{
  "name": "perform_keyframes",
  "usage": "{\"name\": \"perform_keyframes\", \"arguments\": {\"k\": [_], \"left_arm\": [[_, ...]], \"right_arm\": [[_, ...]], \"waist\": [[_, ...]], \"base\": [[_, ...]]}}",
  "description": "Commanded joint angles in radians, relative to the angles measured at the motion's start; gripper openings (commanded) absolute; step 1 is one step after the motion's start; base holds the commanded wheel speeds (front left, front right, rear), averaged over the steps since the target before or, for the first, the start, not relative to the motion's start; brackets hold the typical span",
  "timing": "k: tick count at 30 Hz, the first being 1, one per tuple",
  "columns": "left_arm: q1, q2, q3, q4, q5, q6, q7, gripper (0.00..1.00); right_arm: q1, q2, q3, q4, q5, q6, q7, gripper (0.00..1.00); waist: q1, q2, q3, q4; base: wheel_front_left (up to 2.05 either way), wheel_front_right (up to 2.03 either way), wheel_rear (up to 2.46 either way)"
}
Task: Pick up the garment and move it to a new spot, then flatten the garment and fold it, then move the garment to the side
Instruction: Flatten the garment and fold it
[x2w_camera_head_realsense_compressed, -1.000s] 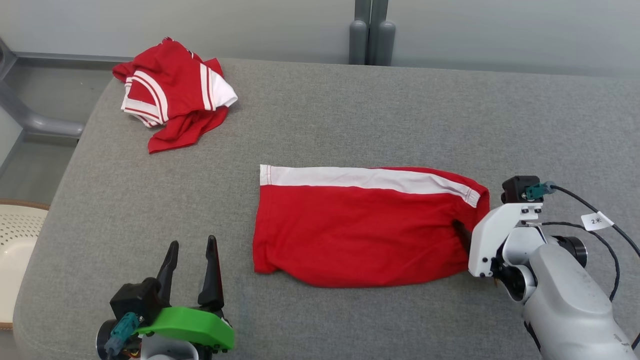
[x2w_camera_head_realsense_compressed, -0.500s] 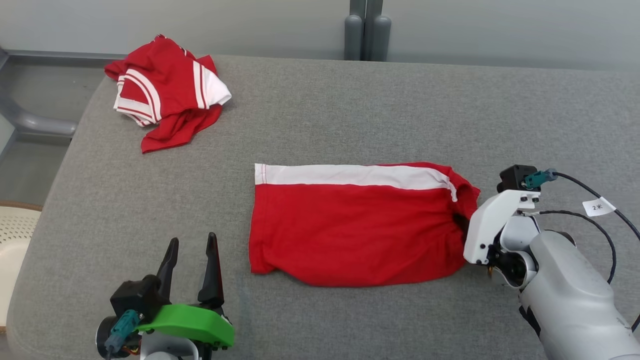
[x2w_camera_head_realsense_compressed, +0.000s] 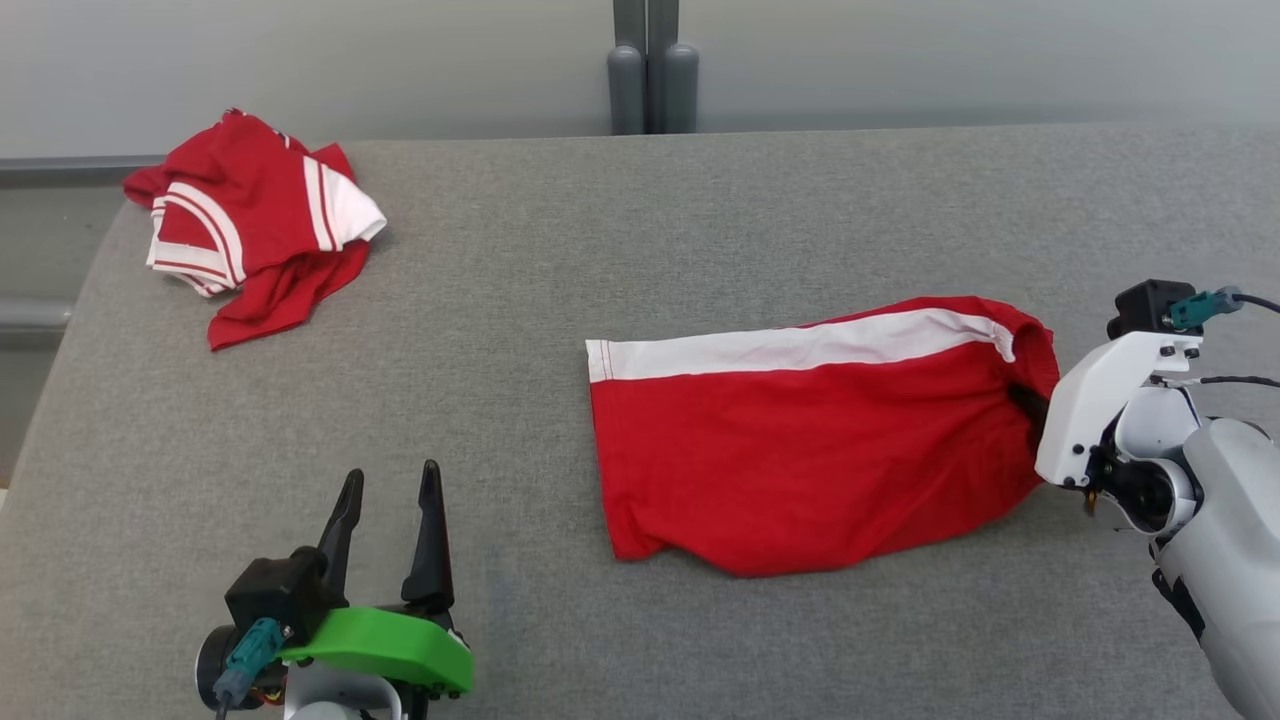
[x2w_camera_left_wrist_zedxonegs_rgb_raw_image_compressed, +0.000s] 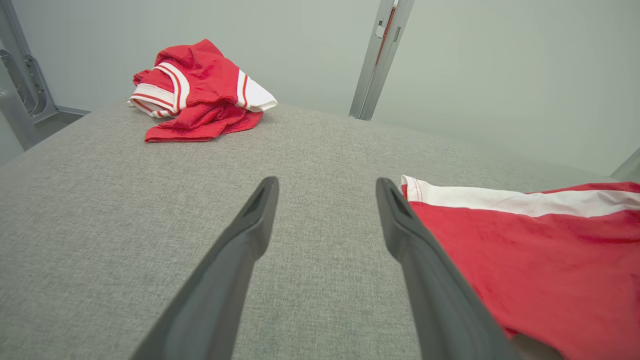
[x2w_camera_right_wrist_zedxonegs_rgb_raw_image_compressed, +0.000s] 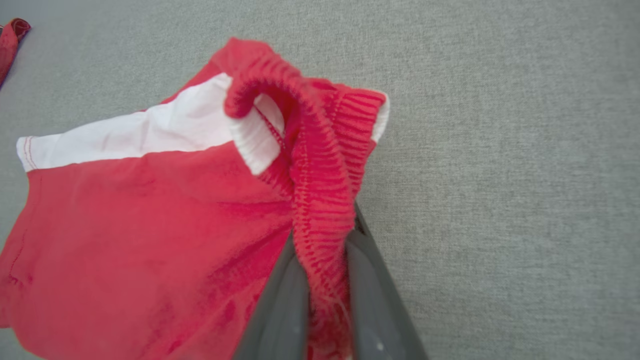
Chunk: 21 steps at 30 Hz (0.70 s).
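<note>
change: your right gripper (x2w_camera_right_wrist_zedxonegs_rgb_raw_image_compressed: 324, 235) has dragged the garment (x2w_camera_head_realsense_compressed: 810, 450) to the right. the gap to the crumpled red pile (x2w_camera_head_realsense_compressed: 250, 240) has grown, though the head camera turned too.
right grip: pinching the ribbed waistband (x2w_camera_right_wrist_zedxonegs_rgb_raw_image_compressed: 320, 170), that end raised.
left gripper (x2w_camera_head_realsense_compressed: 390, 490): fingers spread, holding nothing.
garment: apparently folded, trailing on the grey surface (x2w_camera_head_realsense_compressed: 600, 250).
meaning: you look to be on the final move aside.

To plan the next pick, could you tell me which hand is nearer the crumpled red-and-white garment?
Left. The crumpled red-and-white garment lies ahead of the open left hand; the right hand is far to its right, shut on the folded red shorts.
</note>
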Motion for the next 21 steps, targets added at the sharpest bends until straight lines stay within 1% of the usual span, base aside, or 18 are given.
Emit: {"name": "perform_keyframes", "arguments": {"k": [1,3,9,16,21], "left_arm": [[-0.005,0.007,-0.001,-0.004,0.008,-0.001,0.0,1.0],[-0.007,0.008,-0.003,-0.006,0.008,0.0,0.001,1.0],[-0.011,0.013,-0.006,-0.008,0.005,0.005,0.004,1.0],[-0.022,0.015,-0.012,-0.003,-0.001,0.003,0.007,1.0],[-0.022,0.011,-0.018,0.003,-0.005,-0.001,0.007,1.0]], "right_arm": [[0.015,-0.006,0.007,-0.016,0.012,0.0,0.008,0.0],[0.022,-0.01,0.015,-0.037,0.029,0.0,0.022,0.0],[0.048,0.025,0.06,-0.137,0.101,0.0,0.066,0.0],[0.06,0.097,0.107,-0.249,0.194,0.0,0.113,0.0],[0.039,0.171,0.099,-0.246,0.24,0.0,0.127,0.0]], "waist": [[0.0,0.0,0.0,-0.022],[0.0,0.0,0.001,-0.031],[0.0,0.0,0.0,-0.05],[0.0,0.0,-0.009,-0.047],[0.0,0.0,-0.018,-0.033]], "base": [[0.0,0.0,0.0],[0.0,0.0,0.0],[0.0,0.0,0.0],[0.0,0.0,0.0],[0.0,0.0,0.0]]}}
